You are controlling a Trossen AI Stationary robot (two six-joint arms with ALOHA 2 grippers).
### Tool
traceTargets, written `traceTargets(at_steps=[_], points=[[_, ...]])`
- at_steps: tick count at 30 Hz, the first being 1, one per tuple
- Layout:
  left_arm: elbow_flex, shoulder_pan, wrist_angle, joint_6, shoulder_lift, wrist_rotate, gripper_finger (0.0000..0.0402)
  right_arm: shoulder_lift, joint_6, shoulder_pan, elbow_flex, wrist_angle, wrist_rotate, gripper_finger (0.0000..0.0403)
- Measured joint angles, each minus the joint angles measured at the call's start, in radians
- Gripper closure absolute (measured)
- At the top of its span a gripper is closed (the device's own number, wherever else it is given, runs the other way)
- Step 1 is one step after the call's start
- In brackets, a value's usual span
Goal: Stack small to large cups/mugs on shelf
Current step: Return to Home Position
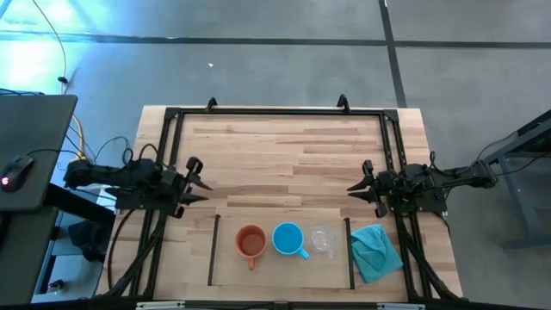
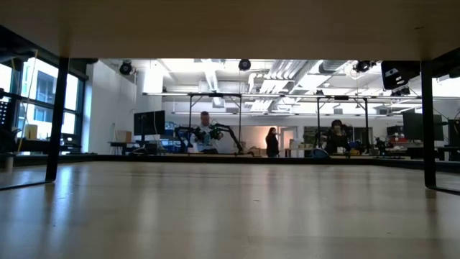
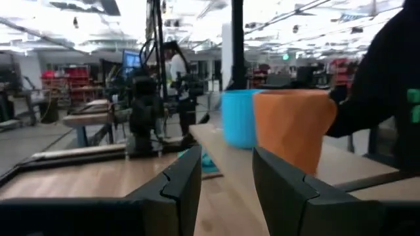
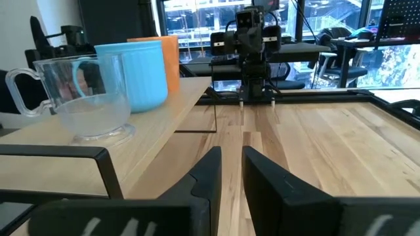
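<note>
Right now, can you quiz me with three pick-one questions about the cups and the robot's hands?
1. Which one stands in the middle of the row on the shelf? A orange, B blue, C clear.
2. How many cups stand there? A three, B two, C four.
3. The left gripper and right gripper are: A gripping a mug, B pushing a mug, C holding nothing.
Answers: B, the blue mug sits between the orange mug and the glass cup; A, three stand upright; C, both hang empty, away from the shelf.
</note>
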Motion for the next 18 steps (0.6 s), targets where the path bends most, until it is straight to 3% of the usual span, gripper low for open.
traceTargets(at_steps=[18], points=[[0.0, 0.028, -0.161, -0.023, 0.0, -0.006, 0.0277, 0.0, 0.042, 0.0, 0.0, 0.0, 0.003, 0.0352]])
